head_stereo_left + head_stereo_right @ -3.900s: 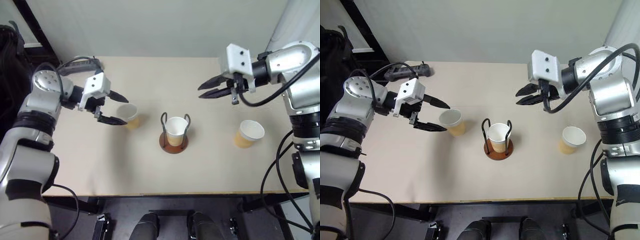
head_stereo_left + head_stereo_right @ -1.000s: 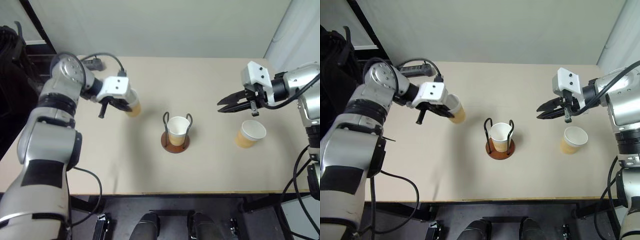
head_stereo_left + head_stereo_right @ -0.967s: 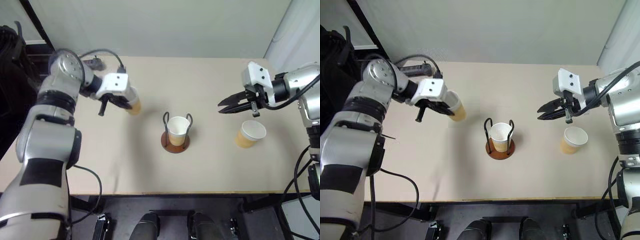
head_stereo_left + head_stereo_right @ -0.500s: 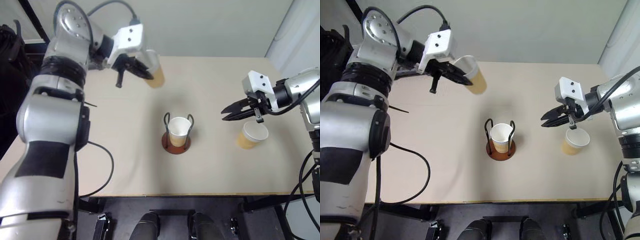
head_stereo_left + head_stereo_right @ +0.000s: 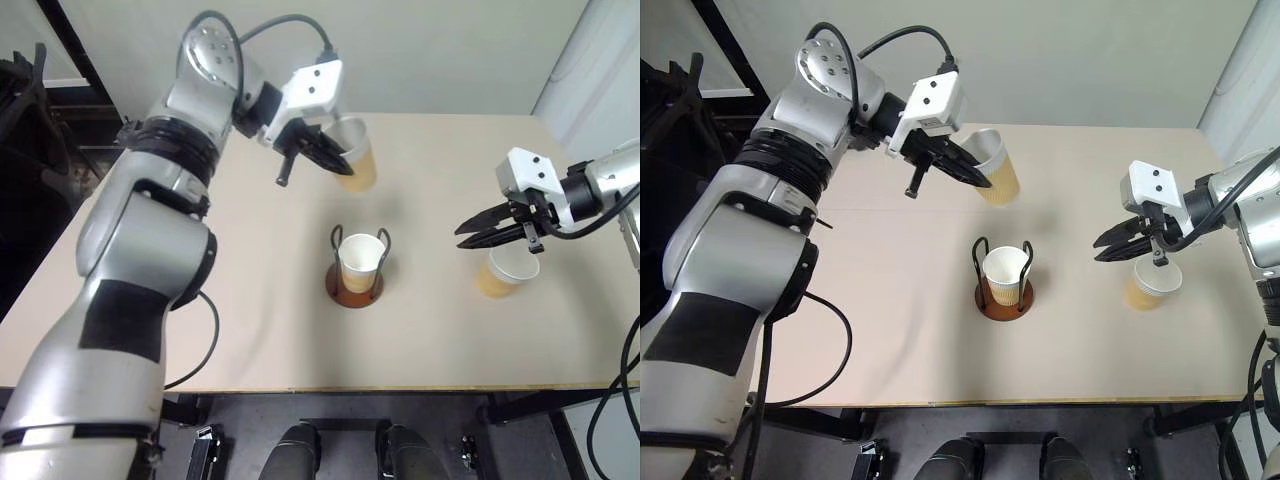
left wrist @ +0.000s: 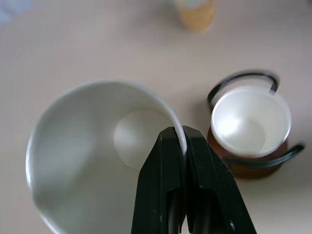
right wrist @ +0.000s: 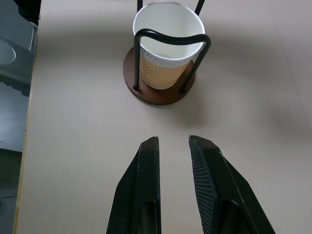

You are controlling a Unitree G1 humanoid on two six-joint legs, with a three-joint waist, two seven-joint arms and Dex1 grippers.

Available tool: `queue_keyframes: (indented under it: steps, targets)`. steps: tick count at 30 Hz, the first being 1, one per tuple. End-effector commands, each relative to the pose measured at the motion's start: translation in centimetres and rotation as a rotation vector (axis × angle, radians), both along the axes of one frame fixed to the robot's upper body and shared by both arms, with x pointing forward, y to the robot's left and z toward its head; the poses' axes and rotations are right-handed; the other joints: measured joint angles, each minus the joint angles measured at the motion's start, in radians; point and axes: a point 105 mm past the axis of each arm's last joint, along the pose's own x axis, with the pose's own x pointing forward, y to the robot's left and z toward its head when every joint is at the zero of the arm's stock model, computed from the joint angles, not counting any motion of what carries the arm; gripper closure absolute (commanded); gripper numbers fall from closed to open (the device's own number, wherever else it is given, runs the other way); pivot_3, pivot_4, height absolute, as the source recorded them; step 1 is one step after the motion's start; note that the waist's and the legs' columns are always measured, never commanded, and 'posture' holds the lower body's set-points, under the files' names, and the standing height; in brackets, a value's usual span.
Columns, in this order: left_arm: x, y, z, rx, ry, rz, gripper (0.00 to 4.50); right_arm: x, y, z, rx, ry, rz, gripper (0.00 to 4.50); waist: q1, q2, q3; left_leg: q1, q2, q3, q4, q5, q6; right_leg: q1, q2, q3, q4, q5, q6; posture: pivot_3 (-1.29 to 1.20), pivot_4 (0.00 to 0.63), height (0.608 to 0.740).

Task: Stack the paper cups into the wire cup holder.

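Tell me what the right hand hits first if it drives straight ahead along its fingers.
Probably the wire cup holder and the paper cup inside it. The right hand points at them over bare table; height is uncertain.

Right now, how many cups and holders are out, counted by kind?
Cups: 3, one in the left pincer at, one in the holder at, one on the table at.
Holders: 1.
Total: 4.

The two eye views look down from high up on the whole desk [image 5: 250, 330]. Each wrist view looks from close along its own arm. All four see the wire cup holder [image 5: 1005, 290].
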Motion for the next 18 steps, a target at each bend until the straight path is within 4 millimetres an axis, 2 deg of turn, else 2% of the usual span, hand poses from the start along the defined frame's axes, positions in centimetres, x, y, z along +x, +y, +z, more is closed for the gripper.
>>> queue_keyframes:
  steps: [1, 6, 10, 18]
  targets:
    - [-1.4, -1.1, 0.9, -0.009, 0.011, -0.093, 4.44, -0.4, 0.3, 0.5, 0.007, -0.021, 0.034, 3.58, 0.000, 0.000, 0.000, 0.000, 0.001, 0.000, 0.001, 0.000, 0.001, 0.000, 0.000, 0.001, 0.000, 0.001, 0.001, 0.00, 0.150, 0.740]
    - [-2.3, -1.9, 0.9, -0.004, 0.040, -0.151, 4.44, 0.2, 1.3, 1.4, 0.104, -0.073, 0.062, 3.58, -0.001, 0.000, 0.000, 0.001, 0.001, 0.004, 0.007, -0.001, 0.003, 0.002, 0.000, 0.002, -0.001, 0.004, 0.003, 0.00, 0.150, 0.740]
    - [-2.7, -1.9, 0.5, 0.017, 0.055, -0.171, 4.44, 0.9, 1.6, 2.4, 0.205, -0.102, 0.057, 3.58, -0.002, 0.000, 0.000, 0.001, 0.001, 0.007, 0.010, 0.000, 0.004, 0.004, 0.000, 0.004, -0.001, 0.007, 0.004, 0.00, 0.150, 0.740]
    - [-3.2, -1.0, -0.6, 0.058, 0.113, -0.176, 4.44, 1.8, -0.1, 2.3, 0.238, -0.100, 0.003, 3.58, 0.001, 0.000, 0.000, 0.002, 0.001, 0.007, 0.010, 0.000, 0.005, 0.005, -0.001, 0.006, -0.002, 0.008, 0.003, 0.00, 0.150, 0.740]
